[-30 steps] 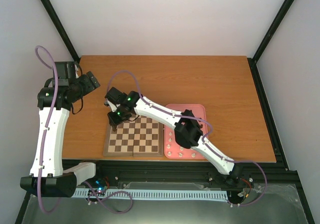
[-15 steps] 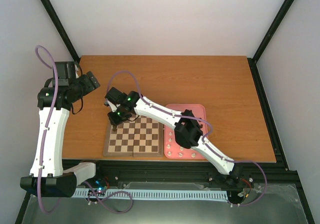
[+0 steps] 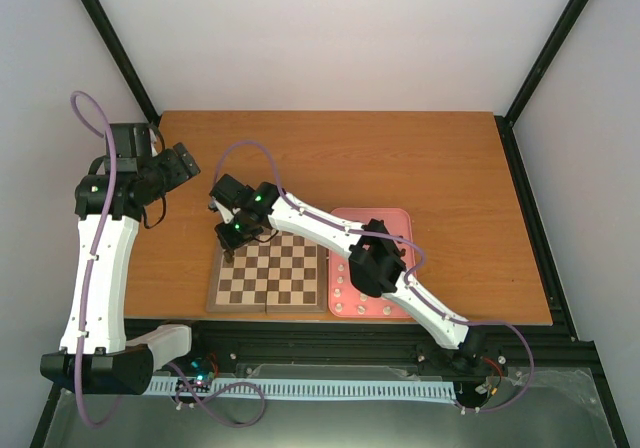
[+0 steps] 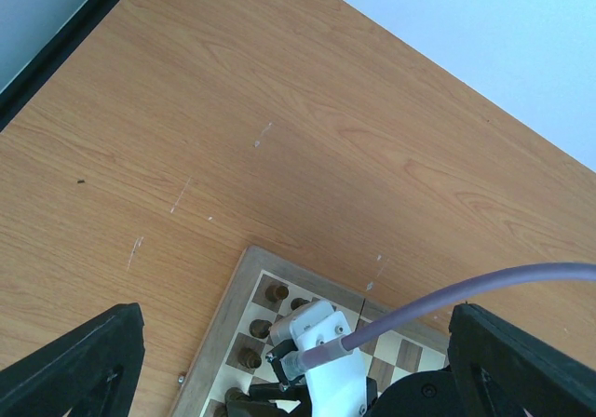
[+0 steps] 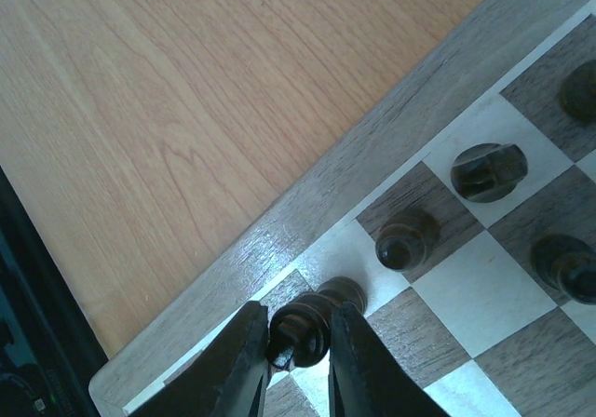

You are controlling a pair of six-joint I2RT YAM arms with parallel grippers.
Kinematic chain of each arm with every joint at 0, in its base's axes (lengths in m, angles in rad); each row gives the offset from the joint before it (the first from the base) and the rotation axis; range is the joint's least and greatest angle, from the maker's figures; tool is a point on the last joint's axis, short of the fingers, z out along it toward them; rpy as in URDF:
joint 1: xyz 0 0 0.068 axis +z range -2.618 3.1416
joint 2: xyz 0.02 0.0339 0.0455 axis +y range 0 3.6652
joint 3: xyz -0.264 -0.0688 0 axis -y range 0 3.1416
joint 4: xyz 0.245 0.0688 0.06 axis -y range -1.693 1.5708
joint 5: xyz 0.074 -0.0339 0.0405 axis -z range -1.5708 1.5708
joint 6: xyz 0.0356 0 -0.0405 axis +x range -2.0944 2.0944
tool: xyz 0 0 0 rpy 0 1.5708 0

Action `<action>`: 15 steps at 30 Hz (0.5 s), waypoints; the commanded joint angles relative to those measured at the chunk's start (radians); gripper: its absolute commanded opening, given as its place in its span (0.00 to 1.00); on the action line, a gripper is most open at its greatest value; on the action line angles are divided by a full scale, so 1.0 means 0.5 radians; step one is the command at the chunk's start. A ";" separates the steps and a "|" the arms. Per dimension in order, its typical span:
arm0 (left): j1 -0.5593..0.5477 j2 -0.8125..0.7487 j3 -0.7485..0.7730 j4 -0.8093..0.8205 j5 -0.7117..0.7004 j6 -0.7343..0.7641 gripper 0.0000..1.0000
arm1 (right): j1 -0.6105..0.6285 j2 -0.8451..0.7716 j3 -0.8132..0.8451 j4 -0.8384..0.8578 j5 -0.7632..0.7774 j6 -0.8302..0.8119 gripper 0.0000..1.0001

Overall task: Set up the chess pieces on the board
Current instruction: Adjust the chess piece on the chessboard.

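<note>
The board [image 3: 290,273] lies at the table's near edge, left of the middle, seen close in the right wrist view as board [image 5: 372,147]. Several dark chess pieces [image 5: 406,240] stand on its squares by the border. My right gripper [image 5: 296,343] is down about midway along the board's left edge, its fingers [image 5: 237,356] pressed on either side of a dark chess piece [image 5: 315,322] that stands on a light square. In the top view that piece shows just below the right gripper [image 3: 232,236]. My left gripper [image 3: 180,163] hangs open over bare table left of the board, holding nothing.
A pink tray [image 3: 395,218] right of the board holds cream-white pieces [image 3: 340,293]; my right arm's elbow [image 3: 378,263] passes over it. The left wrist view shows the board's corner [image 4: 244,277] with dark pieces [image 4: 276,293] and wide bare wood beyond. Black frame posts border the table.
The right gripper's jaws have closed in on the dark piece about midway along the board's left edge. Neither arm has visibly shifted.
</note>
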 commanded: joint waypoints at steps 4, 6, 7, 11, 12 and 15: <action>-0.013 0.002 0.032 -0.019 -0.009 0.051 1.00 | 0.022 0.025 0.071 0.060 0.056 -0.010 0.18; -0.013 0.003 0.035 -0.016 -0.004 0.052 1.00 | 0.023 0.028 0.070 0.067 0.055 -0.009 0.18; -0.013 0.003 0.032 -0.016 -0.004 0.051 1.00 | 0.023 0.029 0.068 0.070 0.058 -0.013 0.18; -0.012 0.006 0.035 -0.014 -0.004 0.055 1.00 | 0.022 0.037 0.068 0.081 0.080 -0.023 0.18; -0.013 0.006 0.037 -0.013 -0.002 0.055 1.00 | 0.022 0.040 0.068 0.083 0.080 -0.025 0.18; -0.012 0.009 0.036 -0.014 -0.005 0.055 1.00 | 0.023 0.037 0.068 0.089 0.079 -0.026 0.17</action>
